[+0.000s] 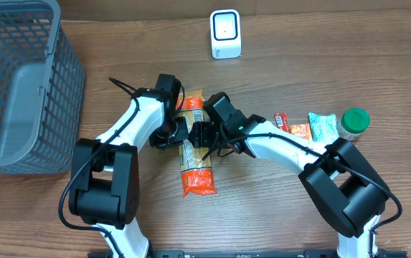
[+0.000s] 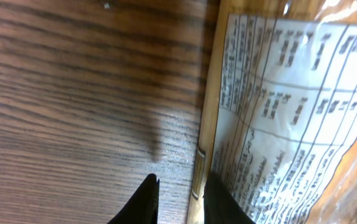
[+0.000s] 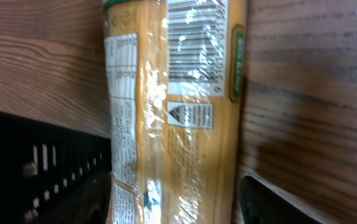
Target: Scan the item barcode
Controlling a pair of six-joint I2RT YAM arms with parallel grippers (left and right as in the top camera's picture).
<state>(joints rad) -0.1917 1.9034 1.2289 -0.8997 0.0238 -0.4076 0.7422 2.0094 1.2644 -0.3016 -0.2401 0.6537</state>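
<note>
Possibly the slick packet [image 1: 198, 175] twists in the right tool [image 1: 204, 135] part open around it, turning its barcode [image 3: 194, 43] from the scanner [image 1: 225, 34], while whether the left tool [image 2: 179, 193] grips its edge I cannot tell.

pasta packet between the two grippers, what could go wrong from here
The right gripper straddles the pasta packet, and its glossy wrap could slip when lifted. The left gripper sits at only the thin side seam, a weak hold that might slide off or tear. Glare streaks cross the barcode, so the scanner may misread it unless the packet is tilted.
</note>
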